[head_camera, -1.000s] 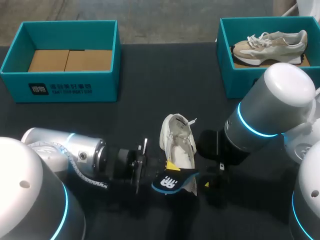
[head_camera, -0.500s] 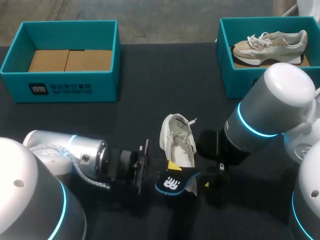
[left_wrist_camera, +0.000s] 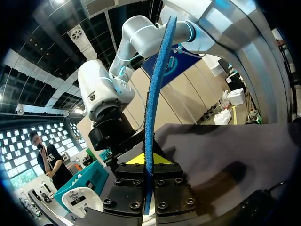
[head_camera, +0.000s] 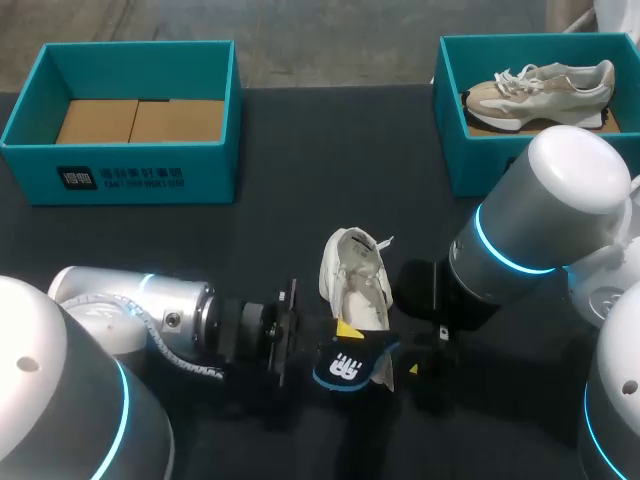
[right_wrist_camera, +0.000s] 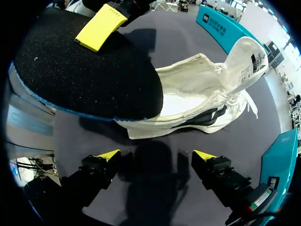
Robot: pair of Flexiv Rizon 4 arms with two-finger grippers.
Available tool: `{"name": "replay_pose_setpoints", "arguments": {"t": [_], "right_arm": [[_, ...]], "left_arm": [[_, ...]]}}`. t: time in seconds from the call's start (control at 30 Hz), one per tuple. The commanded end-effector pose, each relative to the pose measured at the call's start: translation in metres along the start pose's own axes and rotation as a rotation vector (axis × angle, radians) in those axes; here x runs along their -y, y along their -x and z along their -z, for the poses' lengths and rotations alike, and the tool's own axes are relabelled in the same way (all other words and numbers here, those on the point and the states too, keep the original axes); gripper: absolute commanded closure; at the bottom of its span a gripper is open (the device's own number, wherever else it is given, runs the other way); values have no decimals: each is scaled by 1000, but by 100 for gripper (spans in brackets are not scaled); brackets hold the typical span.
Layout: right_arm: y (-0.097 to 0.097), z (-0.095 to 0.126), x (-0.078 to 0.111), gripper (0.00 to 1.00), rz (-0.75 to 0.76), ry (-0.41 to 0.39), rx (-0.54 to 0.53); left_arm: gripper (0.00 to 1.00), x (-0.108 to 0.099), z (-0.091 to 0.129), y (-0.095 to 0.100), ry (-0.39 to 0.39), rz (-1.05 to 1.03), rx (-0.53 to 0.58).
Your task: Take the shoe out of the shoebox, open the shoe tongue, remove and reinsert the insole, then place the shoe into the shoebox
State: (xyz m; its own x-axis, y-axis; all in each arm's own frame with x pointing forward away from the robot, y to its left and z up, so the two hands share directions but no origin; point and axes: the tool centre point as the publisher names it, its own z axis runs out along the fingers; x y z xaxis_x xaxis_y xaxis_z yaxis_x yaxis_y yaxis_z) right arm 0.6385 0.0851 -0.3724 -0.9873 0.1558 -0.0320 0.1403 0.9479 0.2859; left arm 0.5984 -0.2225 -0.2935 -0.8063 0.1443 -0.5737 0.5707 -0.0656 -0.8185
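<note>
Little differs: insole in left fingers edged rightward.

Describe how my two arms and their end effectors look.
The left arm and right arm are smooth silver-grey tubes with rounded joints, each ringed by a glowing cyan band and ending in a black wrist. A coiled cable runs along the left one. The left end effector and right end effector have black fingers with bright yellow tips.
</note>
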Motion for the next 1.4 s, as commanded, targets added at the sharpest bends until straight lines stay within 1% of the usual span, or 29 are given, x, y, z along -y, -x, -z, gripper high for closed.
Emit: {"name": "replay_pose_setpoints", "arguments": {"t": [0.03, 0.53, 1.4], "right_arm": [[-1, -2, 0, 0, 0, 1, 1], [-1, -2, 0, 0, 0, 1, 1], [-1, -2, 0, 0, 0, 1, 1]], "left_arm": [[100, 1, 0, -1, 9, -14, 1], [100, -9, 1, -2, 28, -22, 11], [100, -31, 3, 7, 66, 2, 33]]}}
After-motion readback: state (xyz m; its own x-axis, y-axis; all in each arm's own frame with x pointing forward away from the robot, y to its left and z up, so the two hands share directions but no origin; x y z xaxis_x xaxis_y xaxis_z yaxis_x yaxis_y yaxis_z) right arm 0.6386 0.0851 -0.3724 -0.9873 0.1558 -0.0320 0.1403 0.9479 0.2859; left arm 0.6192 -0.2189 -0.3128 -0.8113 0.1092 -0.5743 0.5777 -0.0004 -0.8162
